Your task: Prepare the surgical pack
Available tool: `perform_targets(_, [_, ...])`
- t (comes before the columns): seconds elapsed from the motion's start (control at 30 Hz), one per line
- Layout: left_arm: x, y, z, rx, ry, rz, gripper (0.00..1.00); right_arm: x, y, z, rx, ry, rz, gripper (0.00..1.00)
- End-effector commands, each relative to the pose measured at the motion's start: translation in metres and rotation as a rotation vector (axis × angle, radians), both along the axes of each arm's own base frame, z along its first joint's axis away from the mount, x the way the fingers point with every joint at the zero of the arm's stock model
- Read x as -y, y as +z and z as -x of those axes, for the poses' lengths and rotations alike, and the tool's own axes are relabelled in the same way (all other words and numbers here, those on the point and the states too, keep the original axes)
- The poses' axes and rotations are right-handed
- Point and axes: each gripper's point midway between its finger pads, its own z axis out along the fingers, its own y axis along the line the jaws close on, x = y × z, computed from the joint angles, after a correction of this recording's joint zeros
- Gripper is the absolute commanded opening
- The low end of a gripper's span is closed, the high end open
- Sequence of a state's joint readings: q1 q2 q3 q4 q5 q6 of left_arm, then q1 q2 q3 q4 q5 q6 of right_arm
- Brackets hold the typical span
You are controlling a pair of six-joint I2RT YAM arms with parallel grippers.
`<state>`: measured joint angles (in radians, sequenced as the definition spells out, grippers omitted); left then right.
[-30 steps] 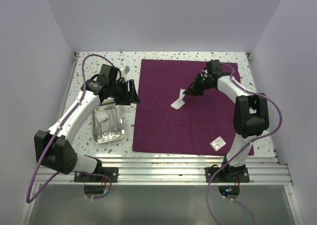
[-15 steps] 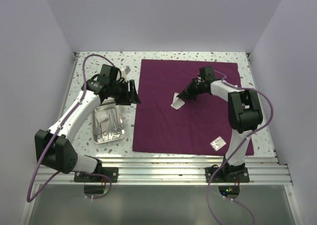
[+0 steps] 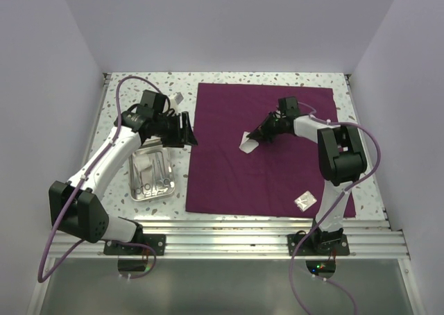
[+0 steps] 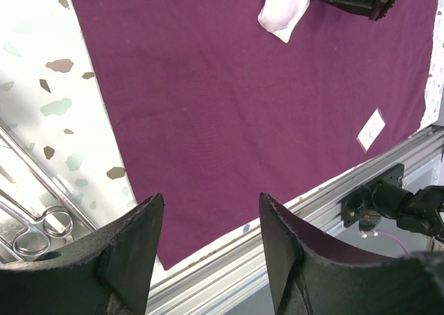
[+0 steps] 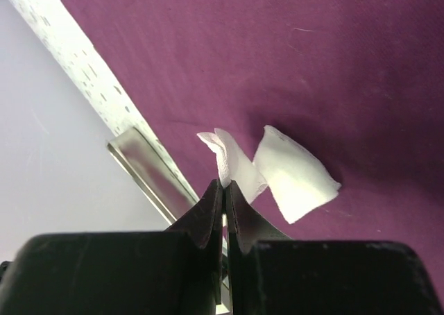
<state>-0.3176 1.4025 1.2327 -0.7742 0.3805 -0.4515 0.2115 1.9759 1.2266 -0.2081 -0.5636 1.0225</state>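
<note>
Early going: the right gripper (image 5: 223, 184) pinches a white gauze square (image 5: 295, 176) low over the flat, unfolded maroon cloth (image 3: 263, 169), while the left gripper (image 4: 211, 204) hangs parted and empty, the steel tray (image 3: 149, 176) of instruments just beside it, off the cloth.

Cloth (image 3: 277, 169) flat on table (image 3: 132, 86), ctr-right. Tray (image 3: 151, 196) on table just left of cloth's front-left part, w/ instruments (image 3: 149, 173) in it. Gauze (image 3: 248, 141) over cloth, left of ctr, toward back. Small packet (image 3: 304, 201) on cloth nr front-right corner.
</note>
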Motion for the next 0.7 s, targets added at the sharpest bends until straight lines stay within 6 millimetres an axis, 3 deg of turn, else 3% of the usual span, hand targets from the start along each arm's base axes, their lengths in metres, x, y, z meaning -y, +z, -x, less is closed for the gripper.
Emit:
perform_targets(0.0, [0.006,0.008,-0.003,0.038,-0.03,0.025,0.61,-0.012,0.025,-0.02,0.077,-0.009,-0.04,0.0])
perform_targets(0.3, [0.008,0.005,-0.002,0.029,-0.032,0.032,0.61,-0.023,0.023,-0.028,0.08,-0.006,-0.047,0.0])
perform_targets(0.5, [0.008,0.005,-0.002,0.027,-0.036,0.033,0.61,-0.015,0.001,-0.023,0.055,-0.012,0.013,0.0])
perform_targets(0.67, [0.007,0.003,0.0,0.022,-0.041,0.031,0.61,-0.004,0.003,-0.014,0.065,-0.003,0.075,0.0])
